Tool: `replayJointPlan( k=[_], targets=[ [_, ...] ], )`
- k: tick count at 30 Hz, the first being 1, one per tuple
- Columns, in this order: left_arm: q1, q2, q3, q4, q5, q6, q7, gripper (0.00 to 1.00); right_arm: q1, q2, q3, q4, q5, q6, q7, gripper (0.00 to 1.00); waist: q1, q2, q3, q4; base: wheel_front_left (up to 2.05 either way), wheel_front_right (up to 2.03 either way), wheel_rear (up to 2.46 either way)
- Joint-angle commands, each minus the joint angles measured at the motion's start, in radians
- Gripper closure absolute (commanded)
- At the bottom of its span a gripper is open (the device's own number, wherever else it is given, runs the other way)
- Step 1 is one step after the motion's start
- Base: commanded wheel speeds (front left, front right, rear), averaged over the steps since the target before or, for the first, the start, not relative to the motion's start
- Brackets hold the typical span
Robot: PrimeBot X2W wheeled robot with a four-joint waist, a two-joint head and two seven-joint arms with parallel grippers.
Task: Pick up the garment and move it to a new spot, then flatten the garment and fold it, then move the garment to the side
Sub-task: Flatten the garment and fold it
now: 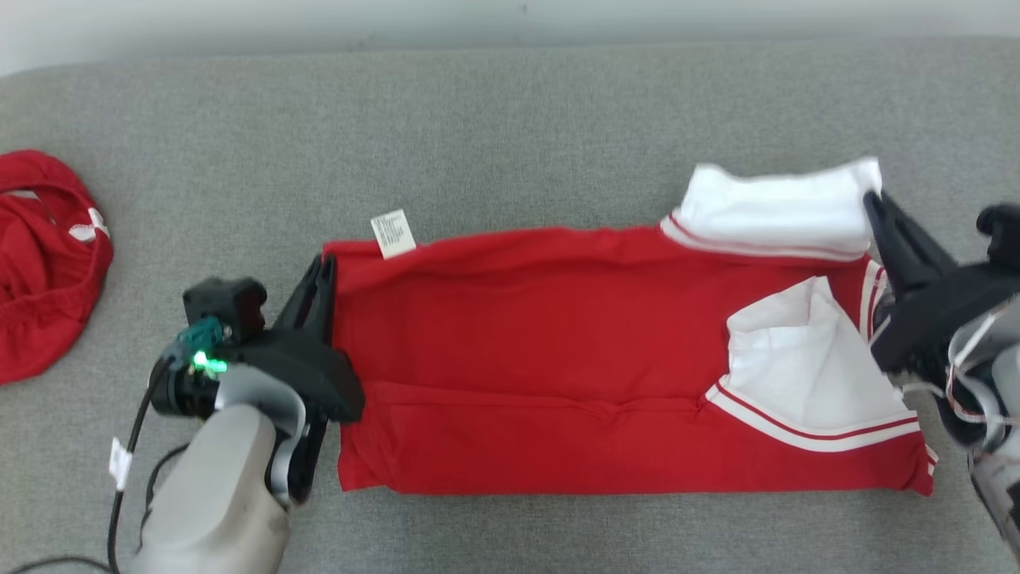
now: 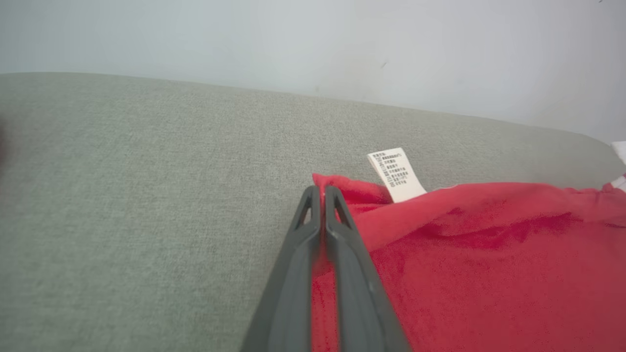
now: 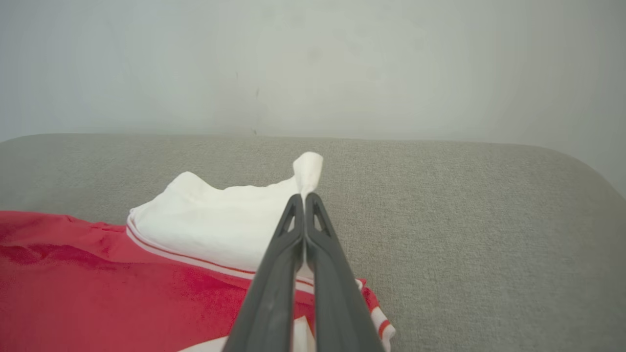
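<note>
The garment [image 1: 542, 359] is a red shirt with white, red-striped sleeves, lying folded into a long band across the grey padded surface [image 1: 510, 127]. A white care label [image 1: 393, 233] sticks out at its far left corner. My left gripper [image 1: 325, 263] is shut on the garment's left edge near that corner; in the left wrist view red cloth [image 2: 489, 269] shows between the closed fingers of the left gripper [image 2: 318, 190], beside the label [image 2: 396, 175]. My right gripper [image 1: 872, 199] is shut on the corner of the far white sleeve [image 1: 777, 209]. The sleeve [image 3: 220, 225] pokes out past the right gripper's tips [image 3: 304, 196].
Another red cloth [image 1: 44, 255] lies bunched at the far left edge of the surface. A pale wall [image 3: 313, 63] rises behind the surface's far edge. A black cable [image 1: 119, 510] hangs by my left forearm. Bare grey surface lies behind and in front of the garment.
</note>
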Motion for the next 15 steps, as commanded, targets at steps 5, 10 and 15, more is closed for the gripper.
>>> replayJointPlan(
  k=[5, 10, 15],
  targets=[
    [0.082, 0.003, 0.021, -0.029, -0.034, 0.019, -0.006, 1.0, 0.126, 0.014, -0.056, -0.094, -0.049, 0.0, 0.042, 1.0, 0.0001, 0.0, -0.035, -0.015, 0.0, 0.0, 0.0],
    [0.135, 0.006, 0.034, -0.043, -0.055, 0.035, -0.003, 1.0, 0.228, 0.053, -0.132, -0.177, -0.128, 0.0, 0.097, 1.0, 0.0001, 0.0, -0.042, -0.023, 0.0, 0.0, 0.0],
    [0.184, -0.011, 0.042, -0.067, -0.081, 0.054, -0.003, 1.0, 0.308, 0.087, -0.2, -0.249, -0.19, 0.0, 0.146, 1.0, 0.0001, 0.0, -0.057, -0.025, 0.0, 0.0, 0.0]
  ],
)
